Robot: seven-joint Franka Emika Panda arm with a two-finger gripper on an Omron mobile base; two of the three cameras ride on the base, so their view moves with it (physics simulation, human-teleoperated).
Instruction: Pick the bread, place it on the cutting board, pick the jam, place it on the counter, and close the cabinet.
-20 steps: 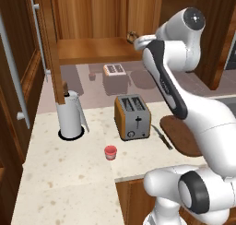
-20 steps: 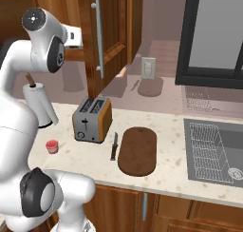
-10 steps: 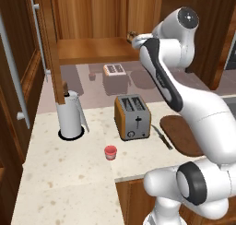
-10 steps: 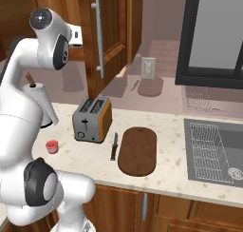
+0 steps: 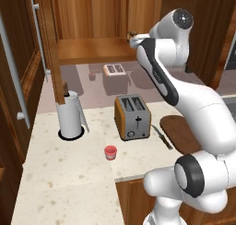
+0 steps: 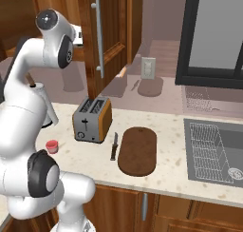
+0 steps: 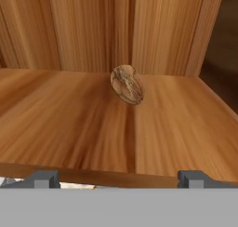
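Up on the cabinet shelf [image 7: 69, 123] the bread [image 7: 127, 84] looks light, crusty, a bit crumbly, so that wide-open end effector [image 7: 118, 178] should pinch its middle gently.

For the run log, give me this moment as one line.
gripper: open, empty, level with cabinet shelf | bread: on shelf, ahead | jam: on counter | cutting board: bare

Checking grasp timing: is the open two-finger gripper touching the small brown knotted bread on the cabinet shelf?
Apart. Hand view: bare shelf separates the gripper fingertips from the bread.
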